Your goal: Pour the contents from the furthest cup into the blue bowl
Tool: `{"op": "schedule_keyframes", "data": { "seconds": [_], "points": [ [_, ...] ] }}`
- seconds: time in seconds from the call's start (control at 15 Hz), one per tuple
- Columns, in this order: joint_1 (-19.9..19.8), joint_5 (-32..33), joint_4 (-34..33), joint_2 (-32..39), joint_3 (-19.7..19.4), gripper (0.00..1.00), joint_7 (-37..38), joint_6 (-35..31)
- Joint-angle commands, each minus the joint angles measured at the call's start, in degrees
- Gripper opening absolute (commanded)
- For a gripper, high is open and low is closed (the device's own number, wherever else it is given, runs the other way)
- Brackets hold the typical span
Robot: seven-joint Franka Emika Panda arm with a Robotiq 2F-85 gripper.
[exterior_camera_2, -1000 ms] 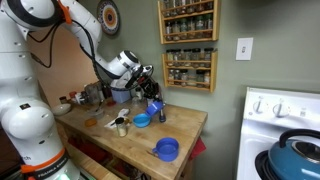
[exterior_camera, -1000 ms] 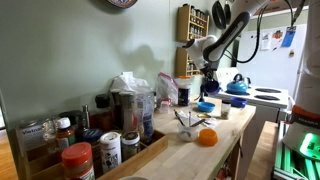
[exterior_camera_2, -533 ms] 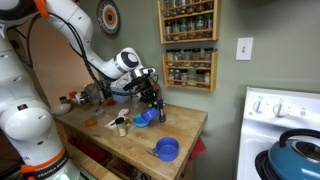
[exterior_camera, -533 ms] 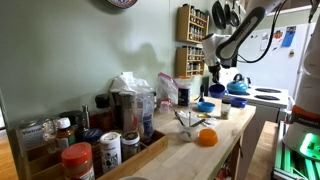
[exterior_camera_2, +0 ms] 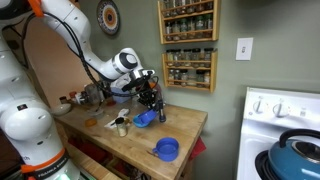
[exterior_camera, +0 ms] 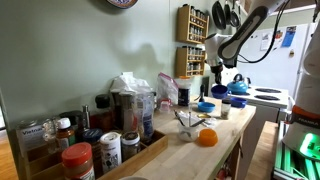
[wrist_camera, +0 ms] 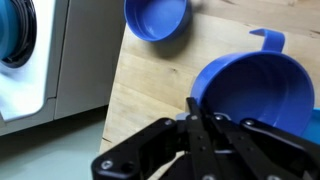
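nearest in the wrist view is the claw (wrist_camera: 203, 118), its two fingers drawn together over the near rim of the blue cup (wrist_camera: 255, 95), one inside the wall and one outside. that reads as clenched on the rim, a grip that lets the wrist roll the cup over for a pour. the cup's open mouth faces the camera and its small handle (wrist_camera: 268, 40) points away from the fingers, so nothing blocks the far lip. what is inside cannot be made out, only blue wall shows.

in an exterior view the cup (exterior_camera_2: 144, 119) hangs tilted under the claw (exterior_camera_2: 150, 100), low over the wooden table (exterior_camera_2: 185, 128). it looks lifted rather than standing, though contact with the bowl below cannot be ruled out.

further on sits another blue cup (wrist_camera: 157, 18), upright on the table (wrist_camera: 150, 85) near its end and apart from the cup. in an exterior view it (exterior_camera_2: 167, 149) lies toward the table's front edge, but the held cup is already over the light-blue bowl, so a pour would land there.

beyond the table's end stand the white stove (wrist_camera: 50, 60) and the blue kettle (wrist_camera: 8, 40), which is not the target.
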State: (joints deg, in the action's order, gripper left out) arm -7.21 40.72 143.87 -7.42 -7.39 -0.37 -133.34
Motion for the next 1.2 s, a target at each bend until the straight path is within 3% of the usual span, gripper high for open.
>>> {"op": "schedule_keyframes", "data": {
  "seconds": [0.0, 0.33, 0.6, 0.73, 1.13],
  "points": [
    [-1.41, -6.24, -2.17, 1.44, -2.62, 0.01, -7.72, -3.09],
    [-3.21, -24.08, -7.05, 5.29, -7.34, 0.01, -28.93, -4.71],
    [-4.85, -32.64, -10.33, 9.23, -8.51, 0.01, -43.41, -3.54],
    [-5.8, -34.85, -11.85, 11.36, -8.16, 0.01, -45.92, -3.76],
    [-7.57, -36.95, -16.43, 17.22, -7.28, 0.01, -42.86, -5.29]
  ]
}}
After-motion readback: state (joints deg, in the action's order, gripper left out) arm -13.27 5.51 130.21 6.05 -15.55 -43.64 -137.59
